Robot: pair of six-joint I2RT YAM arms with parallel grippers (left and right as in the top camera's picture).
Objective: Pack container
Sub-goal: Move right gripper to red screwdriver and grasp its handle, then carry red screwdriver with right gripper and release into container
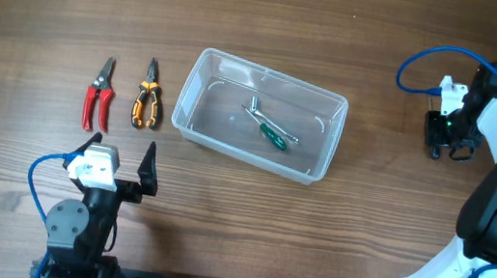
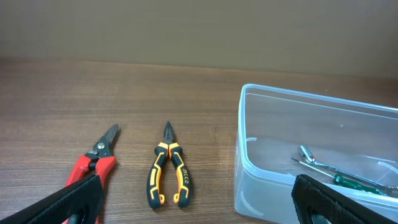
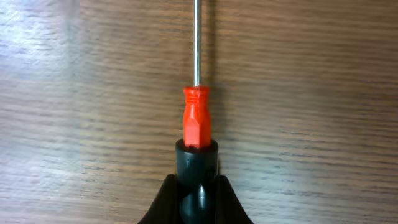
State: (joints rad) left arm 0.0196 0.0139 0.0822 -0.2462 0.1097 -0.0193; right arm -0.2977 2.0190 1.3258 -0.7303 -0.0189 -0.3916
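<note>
1. While our right tool [image 1: 450, 146] is clamped shut on the red-handled screwdriver [image 3: 197, 118], our left tool [image 1: 120, 152] sits wide open, holding nothing.
2. We see the container [image 1: 189, 92] in the middle of the table [image 1: 313, 236], just right of the orange pliers [image 1: 146, 95].

A brown wooden table [image 2: 93, 93] with dark grain is stretching ahead of the left gripper [image 1: 123, 146]; beyond its far edge a plain beige wall [image 2: 186, 28] is standing, soft light falling evenly.

Red snips [image 1: 99, 96], orange-black pliers [image 1: 147, 96], clear container [image 1: 188, 92], red-handled screwdriver [image 3: 197, 124] on brown wood-grain table [image 1: 313, 236].
</note>
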